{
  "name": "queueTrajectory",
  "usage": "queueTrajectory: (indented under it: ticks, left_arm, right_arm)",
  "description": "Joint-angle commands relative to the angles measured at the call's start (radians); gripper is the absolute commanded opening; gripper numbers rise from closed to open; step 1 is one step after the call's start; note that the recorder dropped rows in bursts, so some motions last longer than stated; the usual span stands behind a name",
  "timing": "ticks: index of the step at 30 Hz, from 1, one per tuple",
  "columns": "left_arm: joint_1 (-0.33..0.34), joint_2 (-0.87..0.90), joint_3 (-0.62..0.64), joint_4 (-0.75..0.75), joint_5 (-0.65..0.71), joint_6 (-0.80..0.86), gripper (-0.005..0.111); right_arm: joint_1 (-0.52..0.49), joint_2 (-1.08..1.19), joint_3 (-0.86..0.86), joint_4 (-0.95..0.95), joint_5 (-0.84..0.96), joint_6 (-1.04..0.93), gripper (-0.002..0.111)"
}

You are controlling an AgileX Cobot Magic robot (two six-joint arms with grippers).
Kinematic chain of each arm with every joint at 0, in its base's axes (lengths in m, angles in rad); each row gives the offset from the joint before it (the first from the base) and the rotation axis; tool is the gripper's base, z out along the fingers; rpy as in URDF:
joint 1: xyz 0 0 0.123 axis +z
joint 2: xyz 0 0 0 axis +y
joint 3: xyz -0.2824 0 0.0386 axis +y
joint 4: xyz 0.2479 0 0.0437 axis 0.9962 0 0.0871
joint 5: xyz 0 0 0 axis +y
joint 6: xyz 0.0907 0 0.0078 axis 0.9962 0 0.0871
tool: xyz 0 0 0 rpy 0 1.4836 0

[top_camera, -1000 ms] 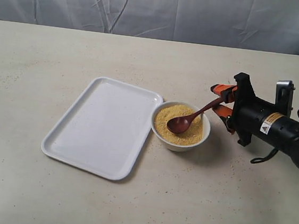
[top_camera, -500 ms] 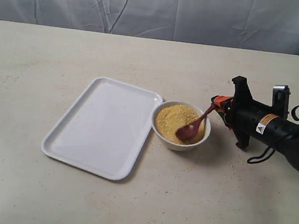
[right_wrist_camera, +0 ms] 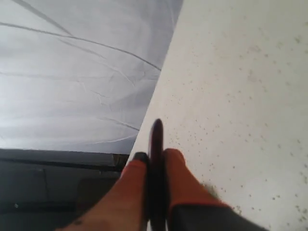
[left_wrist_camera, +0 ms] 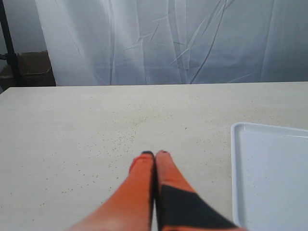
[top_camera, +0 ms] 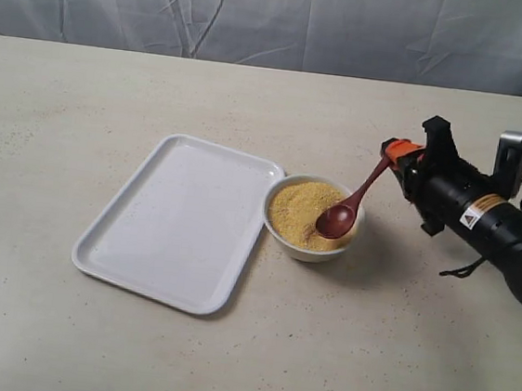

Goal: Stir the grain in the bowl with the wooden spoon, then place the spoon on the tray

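spoon (top_camera: pixel 355 200) end (in right gripper (top_camera: pixel 393 155))

Beige speckled table (top_camera: pixel 225 360) fills the scene – small dark specks (left_wrist_camera: pixel 120 139) scattered over it. Wrinkled pale grey backdrop cloth (top_camera: pixel 261 18) hangs along the far edge. Black post (left_wrist_camera: pixel 6 43) beside the cloth, brownish box-like shape (left_wrist_camera: pixel 33 67) behind it – blurry.

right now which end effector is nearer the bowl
Right. The right end effector grips the spoon beside the bowl; the left end effector sits shut by the tray, bowl out of view.
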Motion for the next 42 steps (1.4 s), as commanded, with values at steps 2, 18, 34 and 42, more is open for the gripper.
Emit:
queueTrajectory:
  ticks: [2, 18, 34, 42]
  left_arm:
    - [-0.001, -0.005, 0.003, 0.000, -0.010, 0.000, 0.000]
    - [-0.001, -0.005, 0.003, 0.000, -0.010, 0.000, 0.000]
    - [-0.001, -0.005, 0.003, 0.000, -0.010, 0.000, 0.000]
    - [-0.001, -0.005, 0.003, 0.000, -0.010, 0.000, 0.000]
  right_arm:
    - [0.007, -0.128, 0.007, -0.030, -0.029, -0.361, -0.001]
    - [0.113, -0.115, -0.157, -0.185, 0.022, -0.837, -0.001]
    - [0.177, -0.101, -0.192, -0.191, -0.029, -0.816, -0.001]
    - [0.177, -0.109, -0.192, -0.080, 0.181, -1.002, -0.001]
